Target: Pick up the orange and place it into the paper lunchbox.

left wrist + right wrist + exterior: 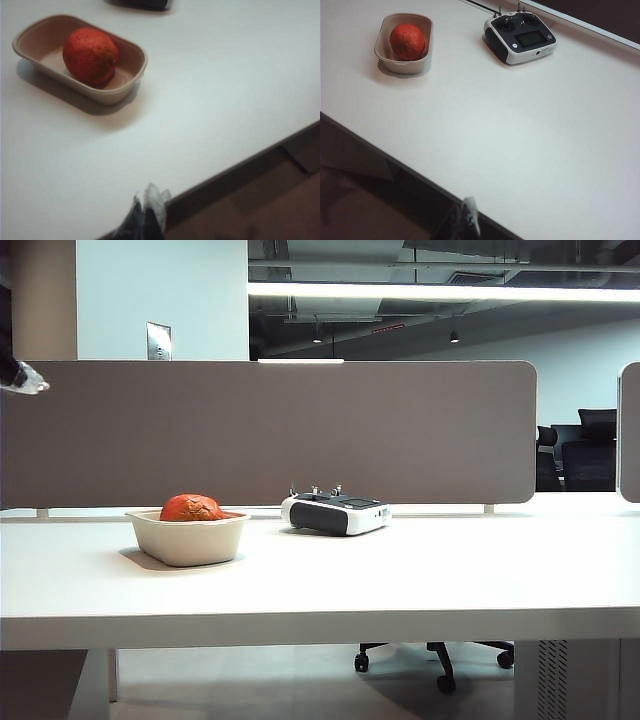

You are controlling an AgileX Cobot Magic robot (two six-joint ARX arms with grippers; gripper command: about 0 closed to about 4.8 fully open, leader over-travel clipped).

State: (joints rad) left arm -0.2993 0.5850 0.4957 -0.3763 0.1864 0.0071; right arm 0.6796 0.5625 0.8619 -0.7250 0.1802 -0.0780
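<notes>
**Orange sits in the paper lunchbox; both tools off the counter**

The orange (191, 508) rests inside the paper lunchbox (190, 539), its top rising above the rim in the exterior view. In the left wrist view the orange (90, 56) lies toward one end of the lunchbox (127, 85), with a bare stretch of the tray floor showing on the other side. The right wrist view also shows the orange (407, 41) seated in the lunchbox (387, 62).

The lunchbox stands on the white counter (430, 580), on the left part of it as the exterior view sees it. Near it, to the right and a little further back, lies a white-and-black remote controller (335, 513) with small sticks standing up from its top; the two are apart. Behind the counter runs a grey-brown partition panel (300, 430).

The left tool (148, 212) hangs above the counter's near edge, well apart from the lunchbox; its tips, wrapped in pale tape, lie pressed together and hold nothing. In the exterior view only a small part of that arm shows at the far left edge, high above the counter. The right tool (465, 220) hovers off the counter's edge, well away from both the lunchbox and the remote controller (521, 36); its tips are together and empty.
</notes>
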